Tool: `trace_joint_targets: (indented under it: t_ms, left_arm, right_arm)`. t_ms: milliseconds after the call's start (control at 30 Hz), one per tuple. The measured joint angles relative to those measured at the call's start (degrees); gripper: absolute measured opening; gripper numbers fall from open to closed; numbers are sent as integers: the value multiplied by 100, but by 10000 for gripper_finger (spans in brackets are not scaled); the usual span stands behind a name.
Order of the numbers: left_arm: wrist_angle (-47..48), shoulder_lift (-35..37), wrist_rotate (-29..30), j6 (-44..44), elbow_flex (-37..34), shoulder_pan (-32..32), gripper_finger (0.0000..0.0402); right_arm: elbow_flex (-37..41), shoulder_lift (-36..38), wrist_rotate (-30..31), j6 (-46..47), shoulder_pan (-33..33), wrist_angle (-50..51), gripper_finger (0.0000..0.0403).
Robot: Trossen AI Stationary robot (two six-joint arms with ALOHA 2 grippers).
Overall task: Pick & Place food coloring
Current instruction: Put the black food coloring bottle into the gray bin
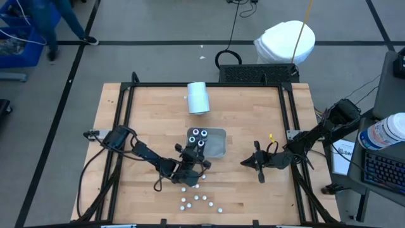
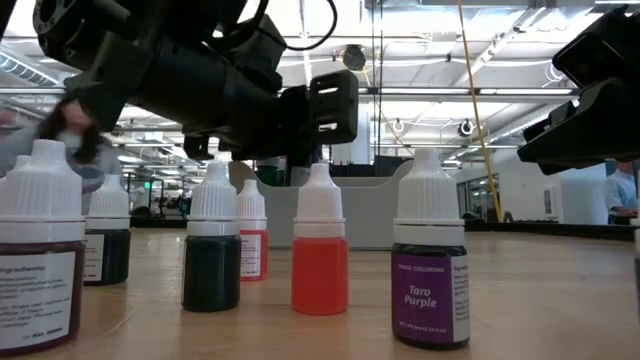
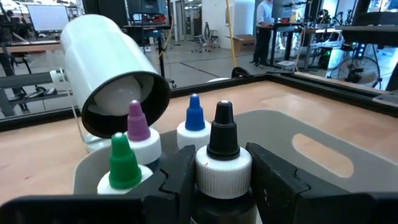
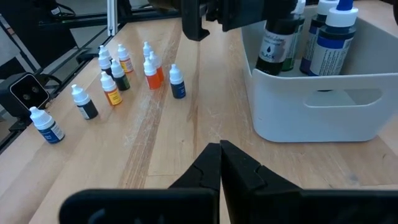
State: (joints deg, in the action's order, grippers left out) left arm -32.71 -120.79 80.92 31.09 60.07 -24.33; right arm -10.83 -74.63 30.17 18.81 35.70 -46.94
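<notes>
Left gripper (image 3: pixel 217 180) is clamping a black-tipped bottle (image 3: pixel 222 146) at the tray (image 1: pixel 217 147)'s 7 o'clock corner; three bottles (image 1: pixel 199 136) are sitting inside, small bottles (image 1: pixel 197 199) are waiting at 6 o'clock. Right gripper (image 4: pixel 220 163), fingers closed and empty, is idling at 3 o'clock.

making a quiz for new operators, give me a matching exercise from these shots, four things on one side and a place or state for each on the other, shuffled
Things:
1. black-tipped bottle
2. white cylinder
3. right tool
4. Taro Purple bottle

Place or state:
A. tilted on a stand on the table, beyond the grey tray
B. shut, empty, waiting to the right of the tray
C. held between the fingers of the left tool, at the tray
D. standing upright on the bare wood among the small bottles

Pairs: 1-C, 2-A, 3-B, 4-D
</notes>
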Motion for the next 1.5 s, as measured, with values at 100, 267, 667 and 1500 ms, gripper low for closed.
trace_joint_targets:
  t_ms: [100, 267, 667, 1500]
  left_arm:
    - [136, 0, -256, 97, -2, 4, 132]
    - [136, 0, -712, 84, -2, 32, 159]
    - [94, 0, -604, -195, -2, -70, 205]
    - [-4963, 761, -1331, -9883, -3, -1215, 115]
  right_arm:
    - [0, 0, 1, -2, 0, 0, 0]
    - [0, 2, 1, -19, -18, 0, 0]
    - [0, 0, -10, -4, -46, 0, 0]
    - [0, 1, -23, 109, -46, 0, 0]
